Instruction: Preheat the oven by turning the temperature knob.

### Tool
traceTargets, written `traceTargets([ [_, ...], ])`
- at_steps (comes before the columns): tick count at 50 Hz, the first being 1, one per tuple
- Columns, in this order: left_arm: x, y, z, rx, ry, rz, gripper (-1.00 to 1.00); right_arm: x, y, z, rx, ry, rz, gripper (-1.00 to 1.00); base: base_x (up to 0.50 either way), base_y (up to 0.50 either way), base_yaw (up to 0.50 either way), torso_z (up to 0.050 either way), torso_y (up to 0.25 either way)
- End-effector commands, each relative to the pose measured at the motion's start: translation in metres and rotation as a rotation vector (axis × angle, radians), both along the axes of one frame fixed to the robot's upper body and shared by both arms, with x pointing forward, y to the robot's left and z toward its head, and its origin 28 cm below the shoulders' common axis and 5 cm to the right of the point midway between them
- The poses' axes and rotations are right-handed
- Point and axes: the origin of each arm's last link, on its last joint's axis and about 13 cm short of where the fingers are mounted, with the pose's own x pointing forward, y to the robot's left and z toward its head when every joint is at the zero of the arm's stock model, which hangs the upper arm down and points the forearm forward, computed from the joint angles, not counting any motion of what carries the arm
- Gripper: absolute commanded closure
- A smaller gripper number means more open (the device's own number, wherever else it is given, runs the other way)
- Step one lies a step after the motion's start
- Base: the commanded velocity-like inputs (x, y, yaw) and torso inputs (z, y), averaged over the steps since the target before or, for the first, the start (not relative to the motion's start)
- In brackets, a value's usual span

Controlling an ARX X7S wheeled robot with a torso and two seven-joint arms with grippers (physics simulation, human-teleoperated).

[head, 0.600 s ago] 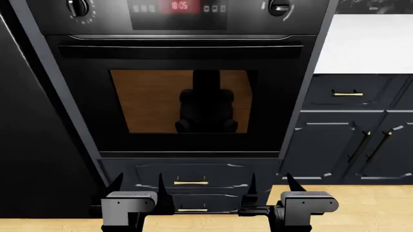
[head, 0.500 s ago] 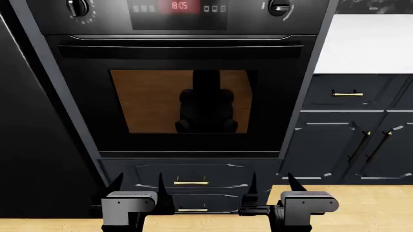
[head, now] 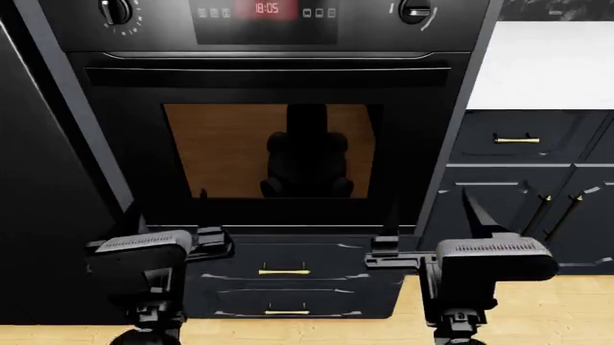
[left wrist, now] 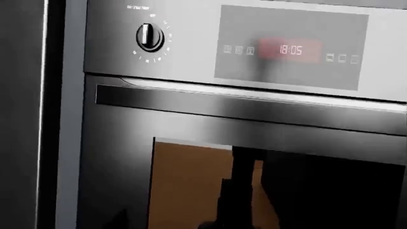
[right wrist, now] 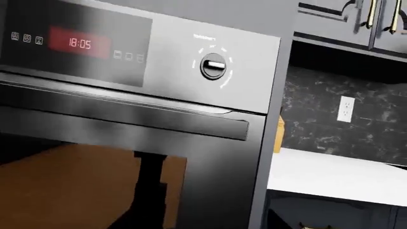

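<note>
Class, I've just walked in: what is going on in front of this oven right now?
A two-armed robot faces the black oven. Its left claw and right claw are both raised in front of the lower door, open and holding nothing. Neither touches the left knob or the right knob up on the control panel. The clock reads 18:05. The oven door is shut, so the knob turning has not begun.

Light wooden floor (head: 566, 302) under dark cabinets (head: 523, 194)

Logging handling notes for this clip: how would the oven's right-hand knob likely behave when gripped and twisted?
The right knob looks rigid, set into the oven panel, so it should rotate rather than lift away. Its raised grip bar probably gives purchase, though the glossy finish may be slippery.
</note>
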Motion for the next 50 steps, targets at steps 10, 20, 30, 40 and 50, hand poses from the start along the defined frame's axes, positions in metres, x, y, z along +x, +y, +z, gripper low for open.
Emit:
traceTargets([
  [10,-0.008,0.013,0.098,-0.112,-0.331,0.039,-1.00,-0.019,0.003,0.091,-0.065,-0.289,-0.016,-1.00,0.00,0.00,0.00,0.000,0.000],
  [20,-0.011,0.012,0.104,-0.123,-0.374,0.018,-1.00,-0.029,0.002,0.100,-0.062,-0.340,0.006,-1.00,0.00,0.00,0.00,0.000,0.000],
  [30,-0.017,0.017,0.115,-0.149,-0.417,0.035,-1.00,-0.035,0.003,0.105,-0.077,-0.370,0.019,-1.00,0.00,0.00,0.00,0.000,0.000],
  [40,-0.020,0.018,0.116,-0.152,-0.424,0.029,-1.00,-0.038,0.005,0.106,-0.084,-0.379,0.028,-1.00,0.00,0.00,0.00,0.000,0.000],
  [50,-0.020,0.019,0.117,-0.159,-0.424,0.028,-1.00,-0.039,0.007,0.107,-0.085,-0.384,0.037,-1.00,0.00,0.00,0.00,0.000,0.000],
])
